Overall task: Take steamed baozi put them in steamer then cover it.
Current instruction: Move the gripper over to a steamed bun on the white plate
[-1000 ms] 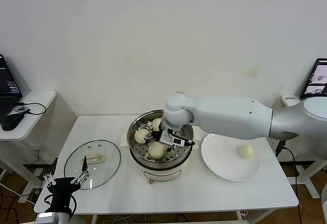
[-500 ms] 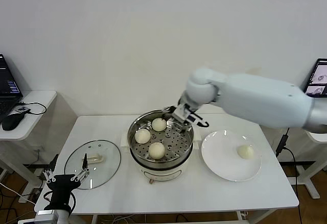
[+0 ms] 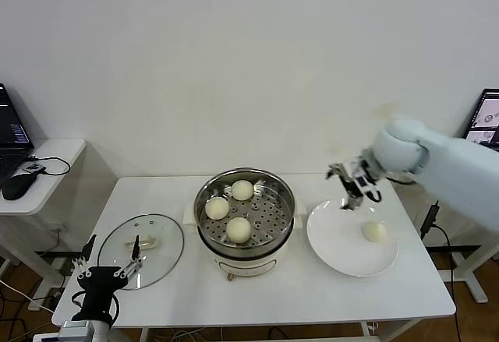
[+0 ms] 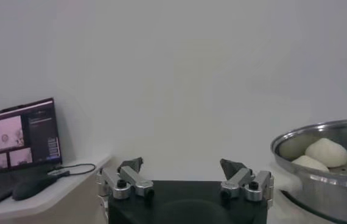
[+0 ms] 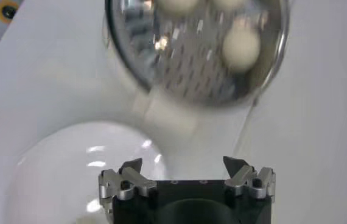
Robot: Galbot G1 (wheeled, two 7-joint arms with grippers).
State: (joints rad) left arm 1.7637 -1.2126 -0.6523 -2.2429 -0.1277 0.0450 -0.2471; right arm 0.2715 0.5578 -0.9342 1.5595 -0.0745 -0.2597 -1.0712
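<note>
Starting at the left edge of the tabletop (image 3: 156,295), the left end effector (image 3: 109,268) is held well up by the front corner with its fingers spread wide and nothing between them, just in front of the cover (image 3: 142,249), which lies flat with its cream handle up. Near the middle stands the steamer (image 3: 244,213), uncovered, with three steamed baozi (image 3: 238,229) resting on its perforated tray: one toward the back, one to the left, one nearest the front. To the right, just beside the steamer, sits a white plate (image 3: 339,248) with one bun (image 3: 374,231) left on its right side. The right end effector (image 3: 352,180) hovers above the plate's rear rim, fingers fully apart and empty, with the bun a little forward and to the right of it. In my judgement the pending step is picking up that last bun, and the risks lie there: a soft, round bun could be dented by too firm a squeeze or roll across the smooth plate if the fingers come down off-centre. Setting it among the three already inside could nudge a neighbour. Later, the cover could land tilted on the rim if lifted unevenly by its handle.
</note>
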